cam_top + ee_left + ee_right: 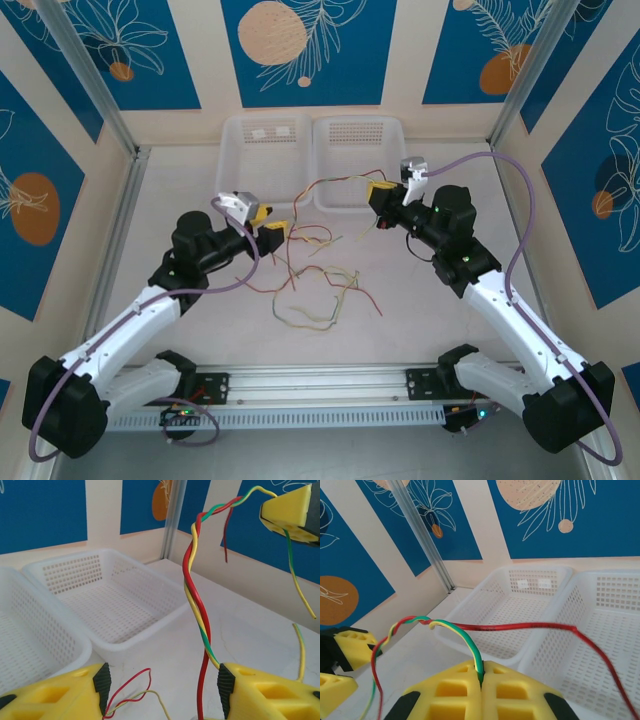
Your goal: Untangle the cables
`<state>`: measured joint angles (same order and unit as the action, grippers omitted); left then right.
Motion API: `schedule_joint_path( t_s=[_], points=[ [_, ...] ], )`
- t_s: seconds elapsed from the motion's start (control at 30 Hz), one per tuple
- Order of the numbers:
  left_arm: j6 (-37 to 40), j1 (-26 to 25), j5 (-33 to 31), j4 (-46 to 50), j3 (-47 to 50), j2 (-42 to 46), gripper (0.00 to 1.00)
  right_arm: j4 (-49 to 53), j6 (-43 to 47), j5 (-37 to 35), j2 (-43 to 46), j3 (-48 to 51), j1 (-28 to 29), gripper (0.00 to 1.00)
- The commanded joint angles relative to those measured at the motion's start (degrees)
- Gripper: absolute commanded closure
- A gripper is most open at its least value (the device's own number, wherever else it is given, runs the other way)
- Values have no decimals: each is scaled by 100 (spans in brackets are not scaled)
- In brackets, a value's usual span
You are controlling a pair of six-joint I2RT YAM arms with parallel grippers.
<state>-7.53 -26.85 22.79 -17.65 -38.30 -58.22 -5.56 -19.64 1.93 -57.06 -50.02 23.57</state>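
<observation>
A loose tangle of red and yellow-green cables [310,290] lies on the table between the arms. A twisted red and yellow-green pair [195,585] rises from it to my right gripper [378,192], held raised in front of the baskets. In the right wrist view the right gripper [481,672] is shut on the yellow-green cable [465,640], while a red cable [520,626] runs off to the right over the baskets. My left gripper [162,687] is open; the twisted pair passes between its pads, close to the right pad [226,687], unclamped. It sits at the tangle's left edge [272,228].
Two white perforated baskets [265,150] [360,150] stand side by side at the back of the table. Blue patterned walls and metal posts enclose the table on three sides. A rail with both arm bases runs along the near edge.
</observation>
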Motion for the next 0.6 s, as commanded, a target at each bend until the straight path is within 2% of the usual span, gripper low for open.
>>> schedule_joint_path(
  t_s=[0.0,0.57],
  points=[
    [-140,8,417,-434,70,-100,39,-243,-163,118,131,-204,36,100],
    [-478,-311,766,-859,-248,-770,41,-360,-214,-129,130,-166,234,100]
  ],
)
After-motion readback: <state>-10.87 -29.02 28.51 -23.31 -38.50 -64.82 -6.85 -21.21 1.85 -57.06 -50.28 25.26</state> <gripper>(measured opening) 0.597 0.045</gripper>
